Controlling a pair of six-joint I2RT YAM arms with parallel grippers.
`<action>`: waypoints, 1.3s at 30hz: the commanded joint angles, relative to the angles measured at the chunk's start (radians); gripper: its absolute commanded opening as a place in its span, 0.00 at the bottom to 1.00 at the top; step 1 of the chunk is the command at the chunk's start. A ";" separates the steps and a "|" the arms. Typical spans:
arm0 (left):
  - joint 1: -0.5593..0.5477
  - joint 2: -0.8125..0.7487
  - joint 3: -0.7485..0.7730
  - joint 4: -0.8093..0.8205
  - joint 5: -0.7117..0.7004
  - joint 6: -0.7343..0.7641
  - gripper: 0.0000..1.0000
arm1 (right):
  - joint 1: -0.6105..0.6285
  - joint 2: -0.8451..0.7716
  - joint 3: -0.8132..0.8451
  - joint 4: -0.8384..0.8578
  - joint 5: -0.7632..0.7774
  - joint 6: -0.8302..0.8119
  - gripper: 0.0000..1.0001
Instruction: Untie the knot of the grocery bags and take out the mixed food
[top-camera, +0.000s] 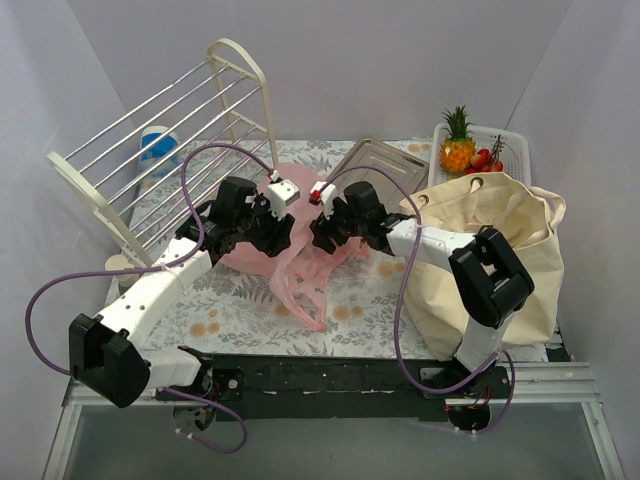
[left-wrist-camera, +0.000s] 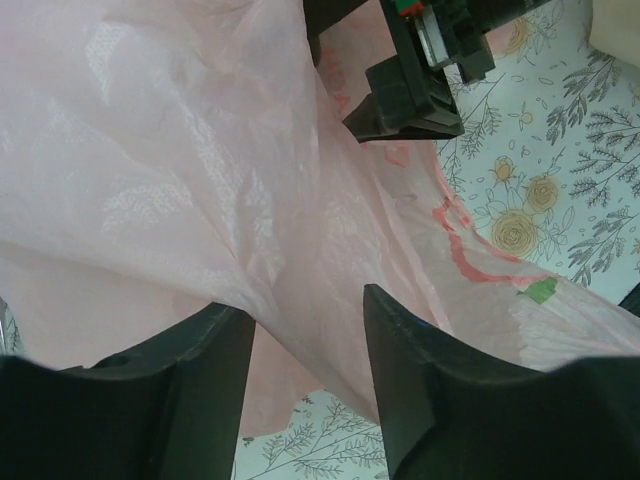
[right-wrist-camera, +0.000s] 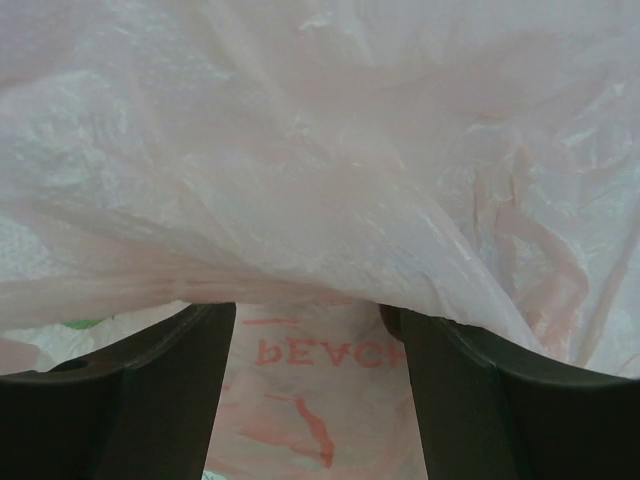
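The pink plastic bag (top-camera: 300, 268) lies crumpled mid-table on the floral cloth, with a twisted tail trailing toward me. My left gripper (top-camera: 281, 230) and right gripper (top-camera: 322, 234) face each other over its top. In the left wrist view the left gripper (left-wrist-camera: 305, 305) is open, and a fold of the pink bag (left-wrist-camera: 150, 150) runs between its fingers. In the right wrist view the right gripper (right-wrist-camera: 310, 312) is open, and the pink bag (right-wrist-camera: 300, 130) is draped over its fingertips. The beige canvas tote (top-camera: 500, 250) stands at the right. A pineapple (top-camera: 458, 146) and red fruits (top-camera: 483, 159) sit in a white basket.
The white slotted basket (top-camera: 512, 140) is at the back right, and a metal tray (top-camera: 378, 160) lies beside it. A tilted wire rack (top-camera: 170, 140) fills the back left, with a blue-and-white tub (top-camera: 158, 148) behind it. The right gripper's fingers (left-wrist-camera: 405, 95) show in the left wrist view.
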 joint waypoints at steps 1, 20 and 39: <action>0.003 -0.006 -0.003 0.019 0.006 0.001 0.48 | 0.004 0.026 0.056 0.051 0.089 -0.052 0.75; 0.003 0.014 0.015 -0.012 -0.001 0.007 0.48 | -0.013 0.386 0.407 0.078 0.089 -0.087 0.86; 0.013 0.011 -0.086 0.100 -0.106 0.032 0.48 | -0.084 -0.015 0.077 -0.027 -0.242 -0.118 0.16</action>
